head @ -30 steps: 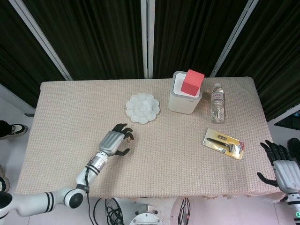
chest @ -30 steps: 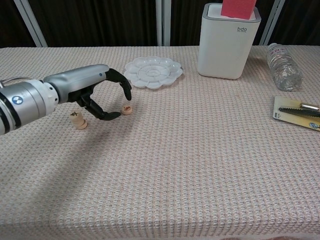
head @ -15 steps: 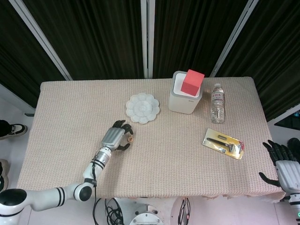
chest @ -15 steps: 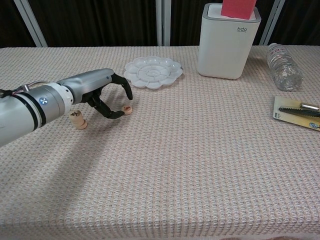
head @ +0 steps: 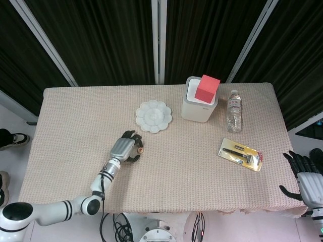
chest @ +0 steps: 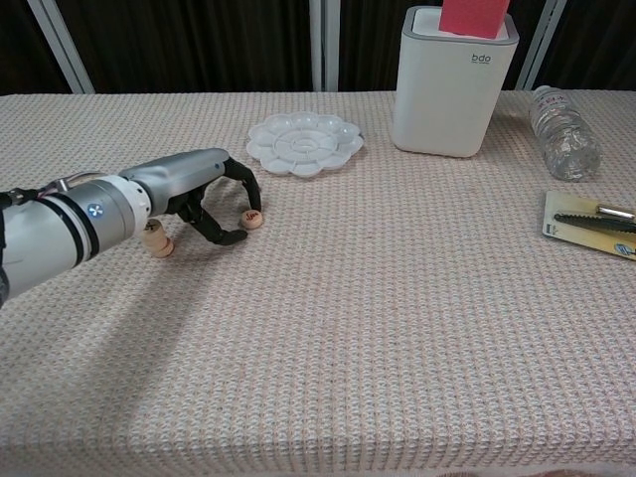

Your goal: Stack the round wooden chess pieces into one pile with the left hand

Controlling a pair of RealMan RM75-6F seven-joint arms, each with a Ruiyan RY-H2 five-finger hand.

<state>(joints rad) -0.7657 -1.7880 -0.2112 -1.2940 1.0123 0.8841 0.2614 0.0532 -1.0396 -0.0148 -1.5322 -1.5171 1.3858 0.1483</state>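
A single round wooden chess piece (chest: 252, 218) lies on the woven tablecloth, also seen in the head view (head: 141, 149). A short stack of round wooden pieces (chest: 154, 238) stands to its left, partly behind my left wrist. My left hand (chest: 204, 187) (head: 124, 148) hovers low over the cloth with fingers curled down around the single piece; fingertips are beside it, and no grip shows. My right hand (head: 304, 175) hangs past the table's right front corner, fingers spread and empty.
A white flower-shaped palette (chest: 304, 142) lies just behind the pieces. Further right are a white bin (chest: 453, 81) with a red block on top, a water bottle (chest: 562, 132), and a yellow card with a tool (chest: 593, 223).
My left hand has dropped lower and moved in closer to the single piece, its fingers curling around it. The pieces have not moved. The right hand stays put.
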